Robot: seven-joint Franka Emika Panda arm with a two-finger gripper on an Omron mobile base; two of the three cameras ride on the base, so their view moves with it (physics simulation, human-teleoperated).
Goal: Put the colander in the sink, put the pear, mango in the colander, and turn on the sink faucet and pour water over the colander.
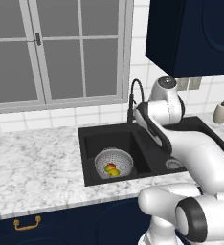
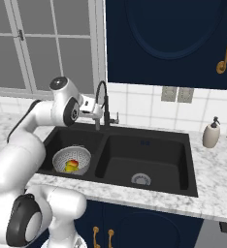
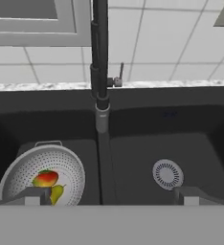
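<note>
The black double-basin sink [image 3: 133, 115] spreads below the gripper [image 3: 111, 195], whose jaws stand wide apart, holding nothing. The faucet [image 3: 100, 62] rises straight ahead. The colander [image 3: 23, 167] sits in the left basin, holding mango [image 3: 45, 178] and pear [image 3: 57, 192].

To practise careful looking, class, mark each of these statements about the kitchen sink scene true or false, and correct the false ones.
1. The colander sits in the left basin of the sink. True.
2. The colander is empty. False: two fruits lie in it.
3. The gripper is open and holds nothing. True.
4. Water is running from the faucet. False: no water can be seen coming out.
5. The soap bottle stands inside the right basin. False: it stands on the counter to the right of the sink.
</note>
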